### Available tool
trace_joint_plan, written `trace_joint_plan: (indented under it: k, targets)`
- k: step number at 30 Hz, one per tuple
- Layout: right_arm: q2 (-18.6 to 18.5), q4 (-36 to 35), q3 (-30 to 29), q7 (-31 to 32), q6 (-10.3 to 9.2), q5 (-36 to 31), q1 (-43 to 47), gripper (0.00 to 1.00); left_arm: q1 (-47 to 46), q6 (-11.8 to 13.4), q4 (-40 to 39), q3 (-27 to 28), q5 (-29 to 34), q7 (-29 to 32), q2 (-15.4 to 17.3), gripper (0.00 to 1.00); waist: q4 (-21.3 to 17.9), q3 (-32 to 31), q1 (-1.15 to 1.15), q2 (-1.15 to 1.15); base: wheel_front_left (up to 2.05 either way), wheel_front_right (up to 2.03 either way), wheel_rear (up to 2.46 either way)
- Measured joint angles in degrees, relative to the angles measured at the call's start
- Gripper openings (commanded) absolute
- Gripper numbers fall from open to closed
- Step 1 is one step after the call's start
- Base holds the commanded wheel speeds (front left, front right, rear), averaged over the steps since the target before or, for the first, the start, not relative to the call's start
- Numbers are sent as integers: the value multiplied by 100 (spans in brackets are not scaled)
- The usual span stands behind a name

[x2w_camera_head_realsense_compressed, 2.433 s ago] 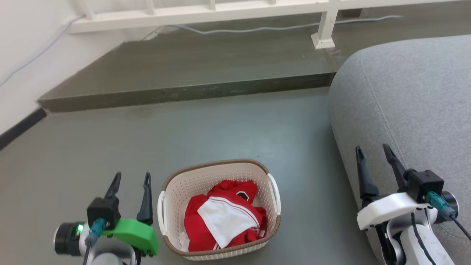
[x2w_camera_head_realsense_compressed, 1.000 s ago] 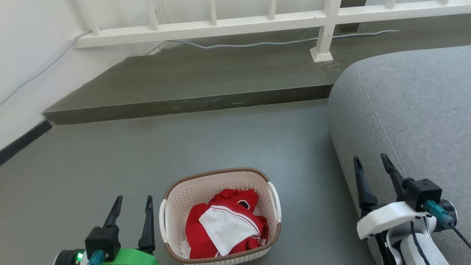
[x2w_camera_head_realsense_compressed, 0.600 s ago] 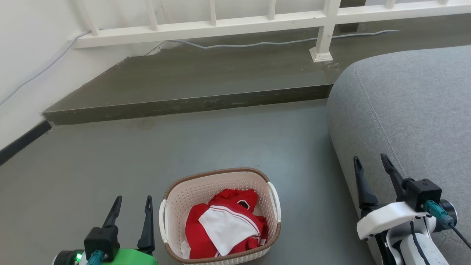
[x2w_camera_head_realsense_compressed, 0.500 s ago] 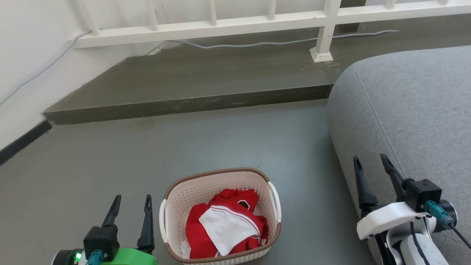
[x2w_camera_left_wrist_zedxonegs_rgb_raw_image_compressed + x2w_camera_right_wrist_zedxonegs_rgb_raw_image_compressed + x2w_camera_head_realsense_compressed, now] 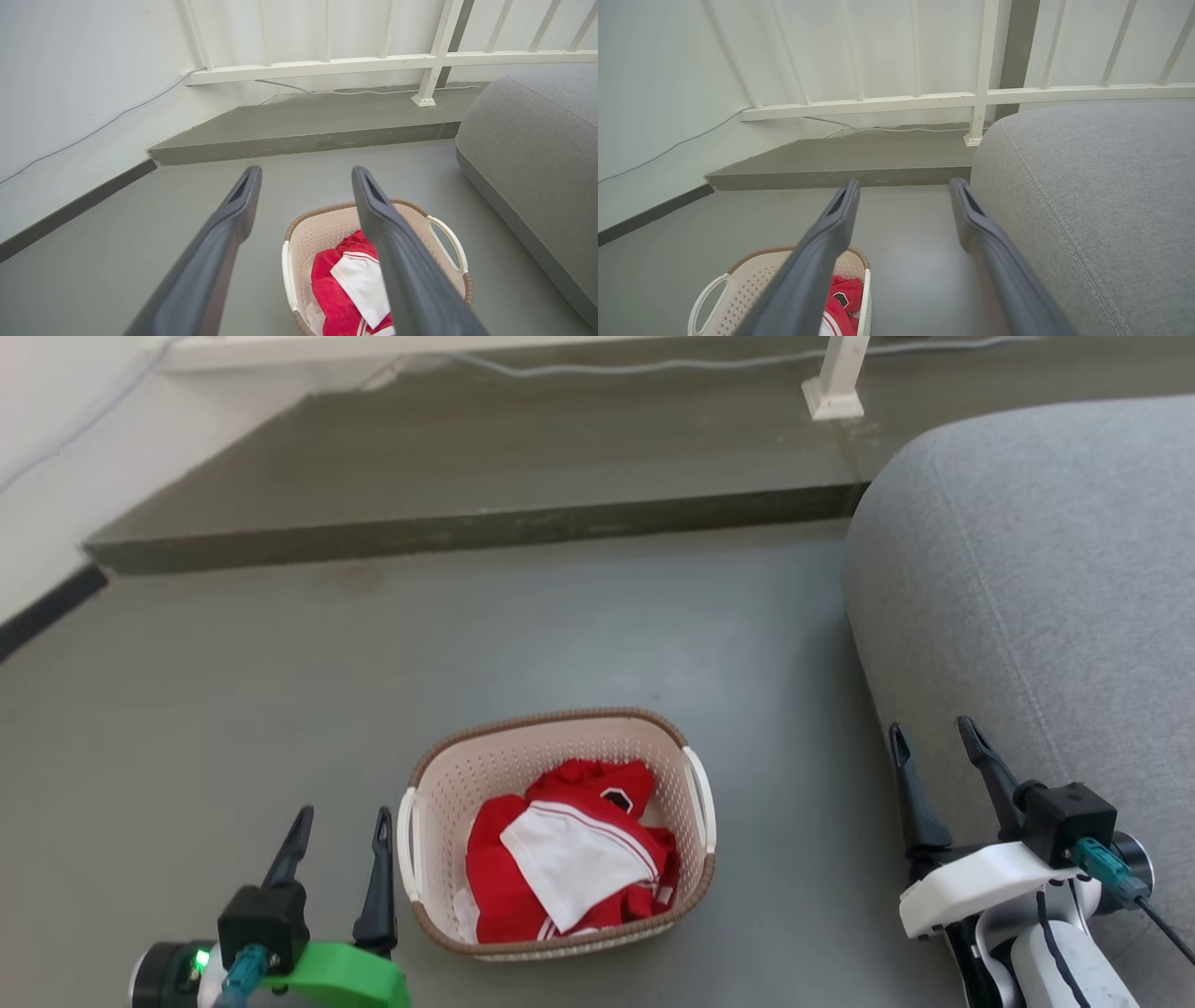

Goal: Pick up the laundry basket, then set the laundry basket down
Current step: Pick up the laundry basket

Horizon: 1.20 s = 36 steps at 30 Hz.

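**Laundry basket** (image 5: 551, 718): cream perforated walls, brown rim, a white handle at each short side. It stands upright on the grey floor (image 5: 233, 691), lower centre of the head view. In the left wrist view (image 5: 322, 228) its near end is cut off by the bottom edge and one dark finger masks part of it. In the right wrist view (image 5: 752, 284) only part of it shows, at lower left, behind a finger.

**Red and white garment** (image 5: 569, 868): crumpled inside the basket. Whatever lies beneath it is hidden.

**Left tool** (image 5: 343, 814): lower left of the head view, just beside the basket's left handle, with no contact visible. Its fingers are spread with nothing between them (image 5: 306, 170). The bottom edge cuts off its green body.

**Right tool** (image 5: 931, 725): lower right, well apart from the basket, in front of the sofa. Its fingers are parted and empty (image 5: 904, 182).

**Grey sofa** (image 5: 1027, 569): right side, cropped by the frame edge.

**Raised step** (image 5: 467, 457): upper part of the head view.

**White railing** (image 5: 327, 70): stands on the step. The head view shows only the foot of one post and a strip of the bottom rail.
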Motion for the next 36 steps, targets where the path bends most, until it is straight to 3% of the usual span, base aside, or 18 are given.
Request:
trace_joint_plan:
  k: [19, 36]
  targets:
    - [3, 188, 163, 0, 44, 2, -992, 100, -1406, -108, 431, 19, -38, 249, -38, 100, 130, 1562, 1, 0, 0, 0, 0]
    - [4, 1121, 438, 0, 68, -5, -2502, 100, -3279, -592, 1638, -77, -149, 601, -91, 100, 173, 2914, 1, 0, 0, 0, 0]
